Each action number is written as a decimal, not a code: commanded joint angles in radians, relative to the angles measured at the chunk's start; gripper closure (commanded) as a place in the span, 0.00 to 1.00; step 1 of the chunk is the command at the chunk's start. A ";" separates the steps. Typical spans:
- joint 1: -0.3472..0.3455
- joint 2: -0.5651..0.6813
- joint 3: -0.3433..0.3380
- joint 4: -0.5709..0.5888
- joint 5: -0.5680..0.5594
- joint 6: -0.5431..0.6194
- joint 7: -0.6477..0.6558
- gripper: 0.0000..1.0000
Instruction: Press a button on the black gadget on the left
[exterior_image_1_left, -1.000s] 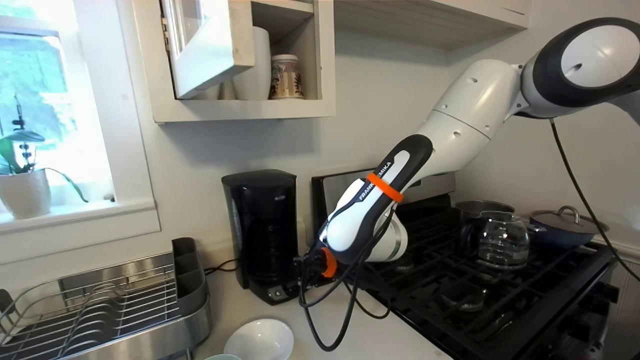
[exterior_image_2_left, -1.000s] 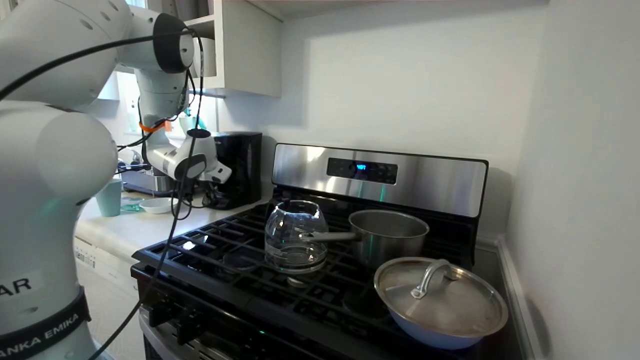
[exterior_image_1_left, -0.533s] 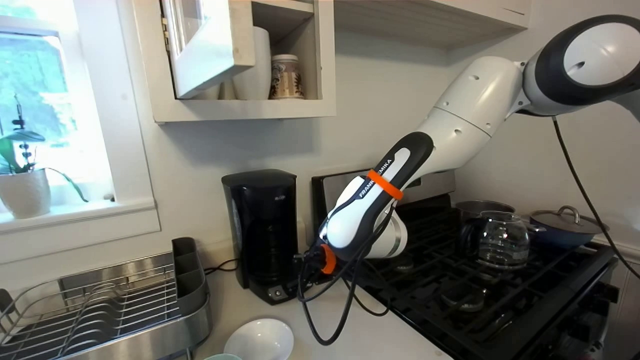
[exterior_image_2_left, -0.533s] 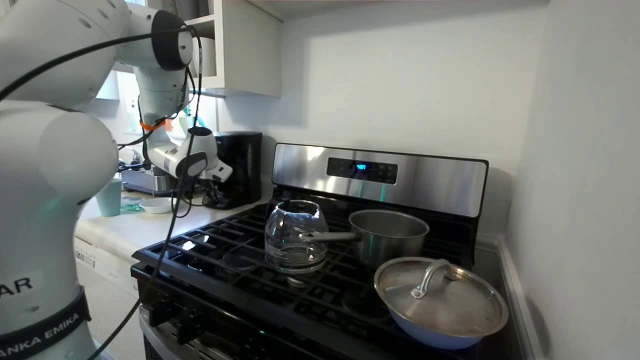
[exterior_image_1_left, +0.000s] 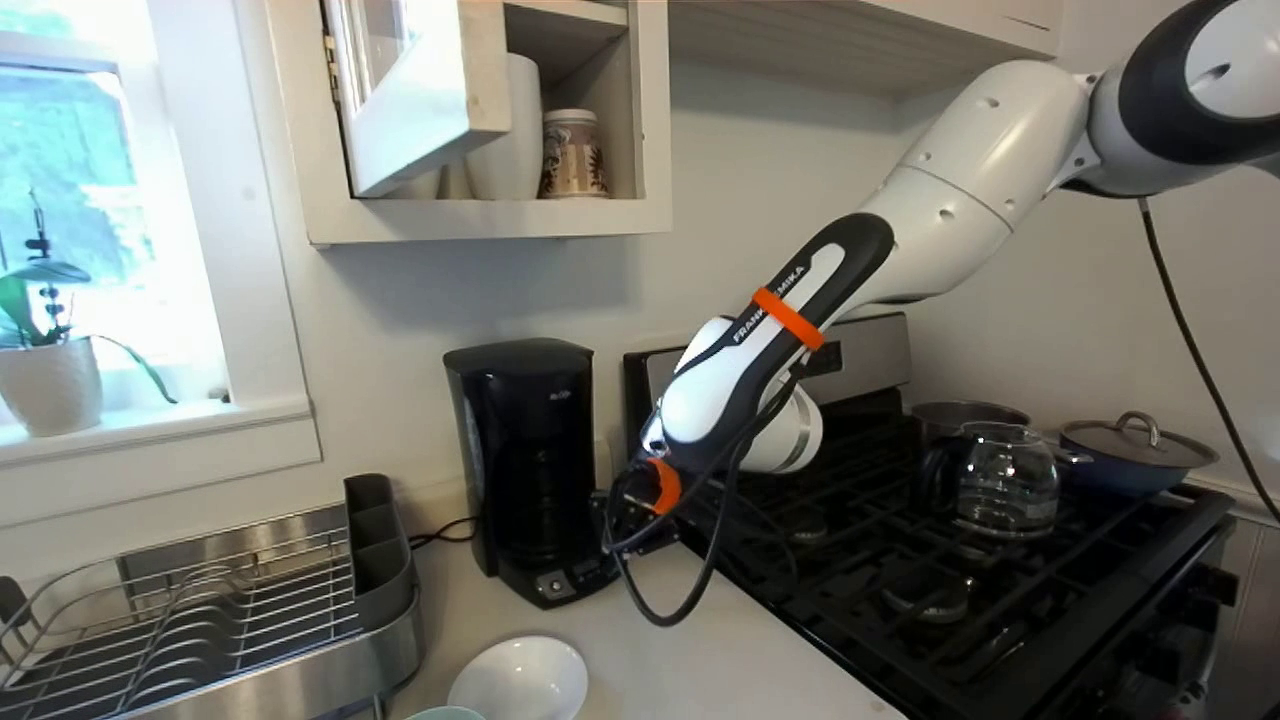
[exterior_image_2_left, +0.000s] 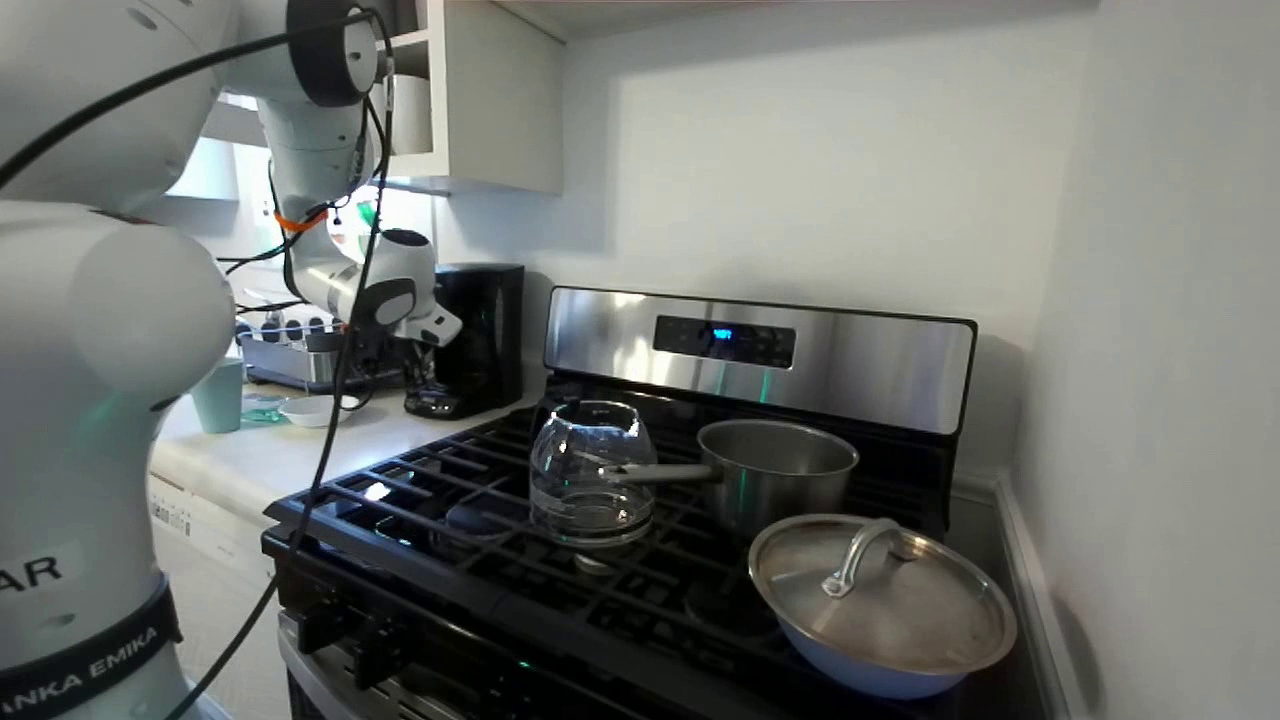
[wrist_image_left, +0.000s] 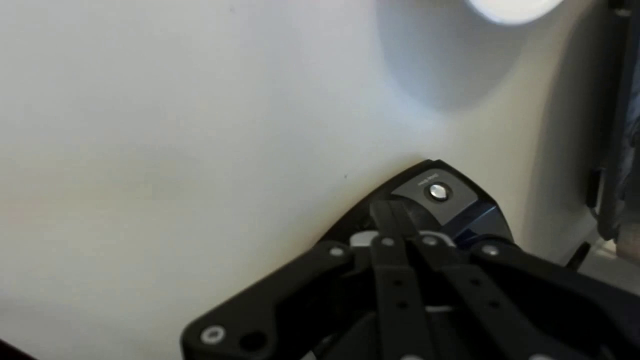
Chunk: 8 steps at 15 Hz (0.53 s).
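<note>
The black gadget, a tall black coffee maker (exterior_image_1_left: 525, 440), stands on the white counter left of the stove. It also shows in an exterior view (exterior_image_2_left: 485, 335), partly behind my arm. In the wrist view its rounded base (wrist_image_left: 457, 200) carries a grey panel with a round silver button (wrist_image_left: 438, 192). My gripper (wrist_image_left: 391, 207) is shut with its fingertips together and nothing between them. In the wrist view the fingertips overlap the base's front, just left of and below the silver button. The gripper seems to be above the base. In the exterior views dark cables blur the fingertips.
A black stove (exterior_image_1_left: 950, 600) stands right of the counter, with a glass carafe (exterior_image_2_left: 592, 480), a pot (exterior_image_2_left: 780, 470) and a lidded pan (exterior_image_2_left: 880, 610) on it. A white bowl (exterior_image_1_left: 520, 680) and a dish rack (exterior_image_1_left: 250, 620) are nearby. A loose cable (exterior_image_1_left: 665, 615) hangs from my arm.
My arm has risen, and the gripper has moved up from the coffee maker's base. More of the base's front panel now shows. The coffee maker has not moved.
</note>
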 joint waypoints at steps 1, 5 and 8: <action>-0.118 -0.144 0.095 -0.094 -0.006 -0.082 -0.110 0.73; -0.211 -0.304 0.144 -0.161 -0.014 -0.262 -0.255 0.46; -0.228 -0.417 0.123 -0.195 -0.046 -0.445 -0.338 0.26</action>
